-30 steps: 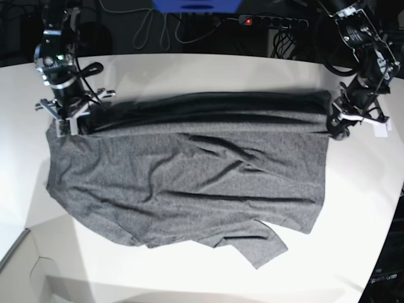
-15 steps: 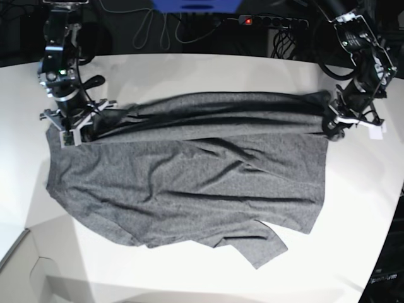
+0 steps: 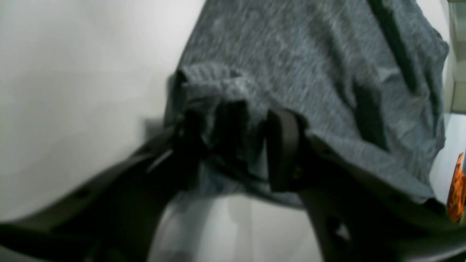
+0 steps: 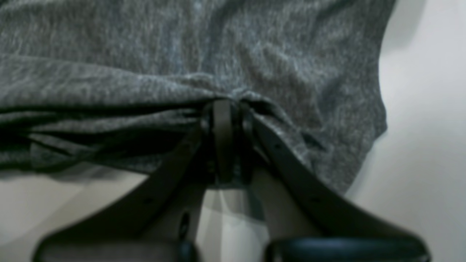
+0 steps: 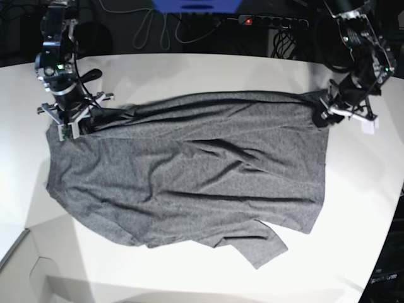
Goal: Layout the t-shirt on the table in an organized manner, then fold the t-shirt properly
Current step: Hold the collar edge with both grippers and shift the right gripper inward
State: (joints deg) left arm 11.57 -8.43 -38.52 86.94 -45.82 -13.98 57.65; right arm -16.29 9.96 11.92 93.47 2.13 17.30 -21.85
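The dark grey t-shirt (image 5: 189, 177) lies spread across the white table (image 5: 208, 72), with one sleeve (image 5: 262, 243) folded over near the front. At the shirt's far right corner, my left gripper (image 5: 323, 117) has its jaws apart. In the left wrist view a bunch of the t-shirt (image 3: 309, 65) sits loose between the left gripper (image 3: 233, 127) fingers (image 3: 283, 153). At the far left corner my right gripper (image 5: 74, 125) is shut on the cloth. The right wrist view shows the right gripper (image 4: 227, 109) pinching a gathered fold of the t-shirt (image 4: 145, 43).
Cables and a power strip (image 5: 265, 21) lie behind the table's far edge. The table's curved edge runs close at the right (image 5: 396, 208), and a lower ledge (image 5: 25, 265) sits at the front left. Something orange (image 3: 458, 189) shows at the right edge of the left wrist view.
Both arms drew the shirt's far edge toward the back, and the raised fold now lies flatter. The left gripper's jaws have parted; the right stays shut on the cloth.
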